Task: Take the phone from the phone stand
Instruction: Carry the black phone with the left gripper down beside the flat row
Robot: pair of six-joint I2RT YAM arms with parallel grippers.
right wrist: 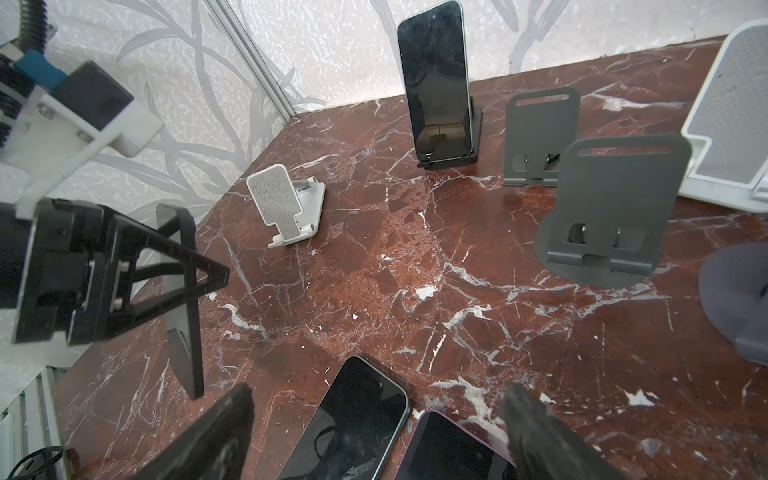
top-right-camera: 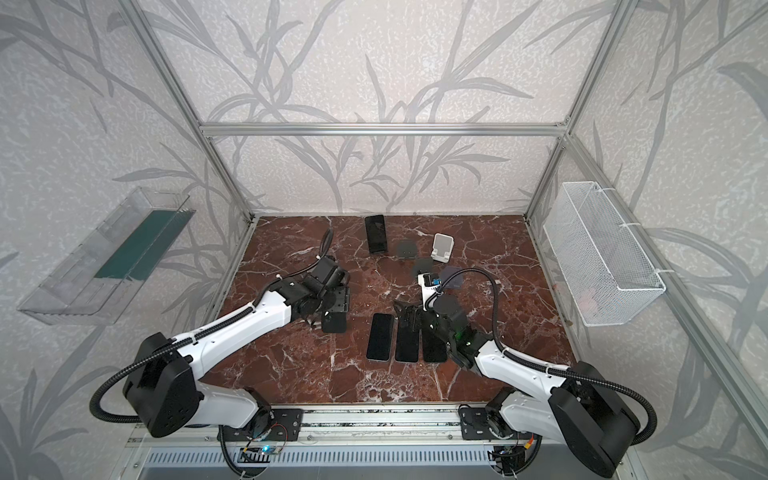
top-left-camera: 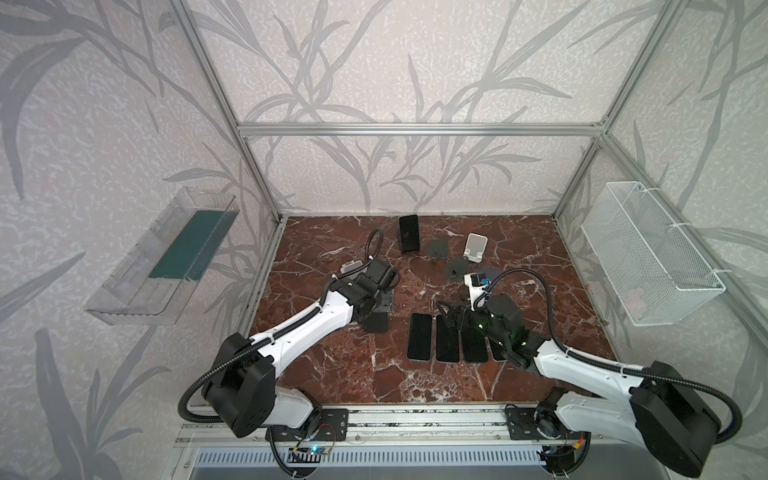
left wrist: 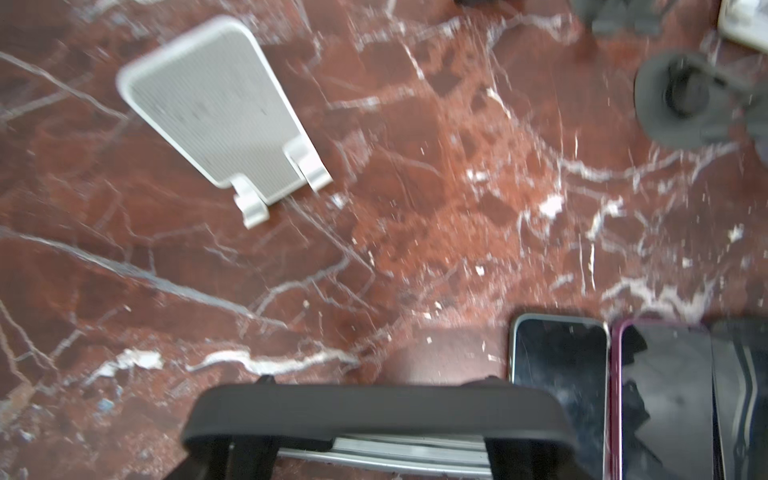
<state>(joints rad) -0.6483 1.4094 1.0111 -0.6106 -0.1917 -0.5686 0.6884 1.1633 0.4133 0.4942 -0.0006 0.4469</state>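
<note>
The phone (top-left-camera: 408,232) (top-right-camera: 376,233) (right wrist: 436,79), black with a dark screen, stands upright in a black phone stand (right wrist: 455,160) at the back of the marble table, far from both grippers. My left gripper (top-left-camera: 371,311) (left wrist: 376,395) is shut on the sides of another dark stand plate (left wrist: 374,409) (top-left-camera: 376,322) at the left of the table. My right gripper (top-left-camera: 451,320) (right wrist: 374,436) hangs open, with nothing between its fingers, just above several phones (top-left-camera: 419,336) (right wrist: 353,419) that lie flat in a row near the front.
A white stand (top-left-camera: 476,247) and two grey stands (top-left-camera: 437,248) (right wrist: 611,208) are at the back right. Another white stand (left wrist: 216,112) (right wrist: 286,208) lies beside my left wrist. A clear bin (top-left-camera: 166,266) hangs on the left wall and a wire basket (top-left-camera: 648,253) on the right wall.
</note>
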